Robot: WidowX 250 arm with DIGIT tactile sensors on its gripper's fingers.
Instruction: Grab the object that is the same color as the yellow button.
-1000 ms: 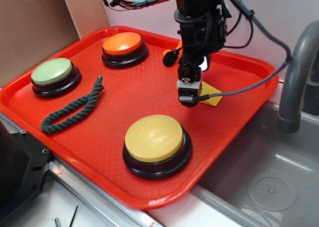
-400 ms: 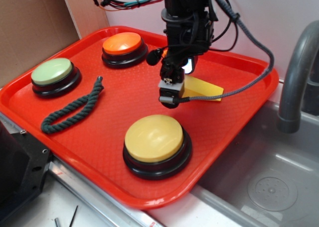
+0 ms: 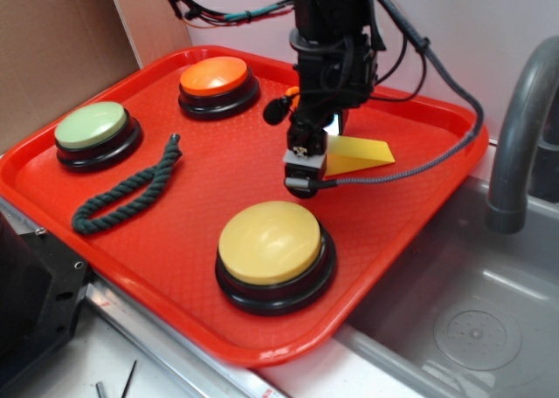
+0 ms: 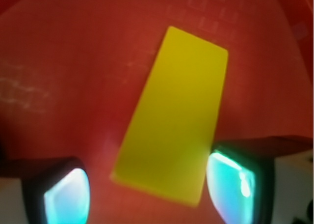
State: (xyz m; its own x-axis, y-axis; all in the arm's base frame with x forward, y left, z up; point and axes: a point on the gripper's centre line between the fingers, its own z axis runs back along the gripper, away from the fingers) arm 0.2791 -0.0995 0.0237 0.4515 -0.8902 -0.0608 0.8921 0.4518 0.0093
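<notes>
The object, a bright-yellow wedge, lies on the red tray right of centre. The yellow button, pale yellow on a black base, stands at the tray's front. My gripper hangs low over the wedge's left end, partly hidden by the arm. In the wrist view the wedge runs away from me. Its near end sits between the two glowing fingertips, close to the right one, with tray showing on the left. The gripper is open.
An orange-topped button stands at the tray's back and a pale green-topped button at its left. A dark green rope lies in front of them. Right of the tray are a metal sink and a grey faucet.
The arm moved slightly left, then a little back right. More of the wedge now shows to its right, and the wedge has turned slightly.
</notes>
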